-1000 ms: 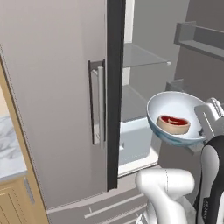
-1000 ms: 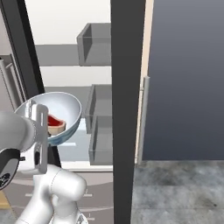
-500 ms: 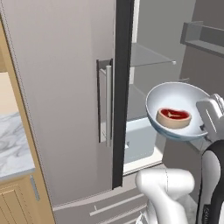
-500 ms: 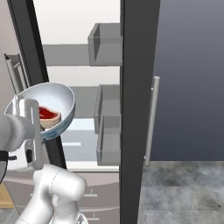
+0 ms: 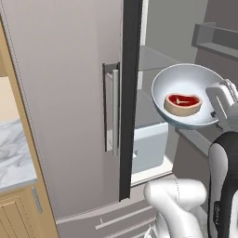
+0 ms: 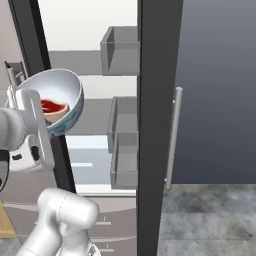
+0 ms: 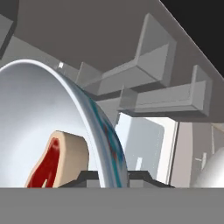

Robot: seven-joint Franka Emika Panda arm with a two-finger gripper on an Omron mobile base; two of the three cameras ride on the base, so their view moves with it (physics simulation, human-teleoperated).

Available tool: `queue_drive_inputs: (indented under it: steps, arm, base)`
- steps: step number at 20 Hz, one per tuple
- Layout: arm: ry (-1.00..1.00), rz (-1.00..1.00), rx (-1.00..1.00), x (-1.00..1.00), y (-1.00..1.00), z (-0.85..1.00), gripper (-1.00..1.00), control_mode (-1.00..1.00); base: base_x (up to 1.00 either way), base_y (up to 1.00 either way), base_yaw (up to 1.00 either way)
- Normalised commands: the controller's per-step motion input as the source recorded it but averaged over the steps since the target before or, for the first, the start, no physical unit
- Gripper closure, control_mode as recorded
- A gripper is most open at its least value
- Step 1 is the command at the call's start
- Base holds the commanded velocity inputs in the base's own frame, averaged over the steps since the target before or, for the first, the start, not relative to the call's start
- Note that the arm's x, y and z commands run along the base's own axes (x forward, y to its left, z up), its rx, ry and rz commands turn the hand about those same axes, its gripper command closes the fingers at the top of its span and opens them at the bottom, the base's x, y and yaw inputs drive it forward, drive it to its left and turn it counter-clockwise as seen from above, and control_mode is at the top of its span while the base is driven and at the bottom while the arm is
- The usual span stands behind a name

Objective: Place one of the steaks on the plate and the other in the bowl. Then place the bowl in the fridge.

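My gripper (image 5: pixel 217 108) is shut on the rim of the pale blue-white bowl (image 5: pixel 183 83), holding it in the air in front of the open fridge (image 5: pixel 60 93). The dark red steak (image 5: pixel 183 103) with its whitish fat rim lies inside the bowl (image 6: pixel 67 95). In the hand view the bowl's rim (image 7: pixel 98 131) runs between my fingertips, with the steak (image 7: pixel 59 159) on the left side. The fridge's left door is shut, with its bar handle (image 5: pixel 115 111) showing. The pale interior with the white drawer (image 5: pixel 149 145) lies behind the bowl. The plate and the pale pink steak are out of view.
The fridge's right door (image 6: pixel 210 90) stands swung open, its grey door bins (image 6: pixel 122 45) facing the interior. A dark door edge (image 5: pixel 130 97) stands just left of the bowl. A marble counter (image 5: pixel 14 160) over wooden cabinets sits at the far left. Glass shelves (image 5: pixel 158 58) cross the interior.
The whole picture has shifted, so the base has moved and the fridge appears further right. The bowl with the steak has risen and moved nearer to the fridge opening.
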Motion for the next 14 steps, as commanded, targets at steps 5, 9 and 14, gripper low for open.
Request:
queue_drive_inputs:
  steps: [5,9,14]
  arm:
    - [0.0,-0.12,0.0,0.65,0.0,0.07,1.0,-1.0]
    - [-0.03,-0.06,0.01,0.47,-0.01,0.19,1.0,-1.0]
    - [-0.03,0.0,0.07,0.26,-0.04,0.29,1.0,-1.0]
  base:
    - [0.0,0.0,0.0]
    - [0.0,0.0,0.0]
    - [0.0,0.0,0.0]
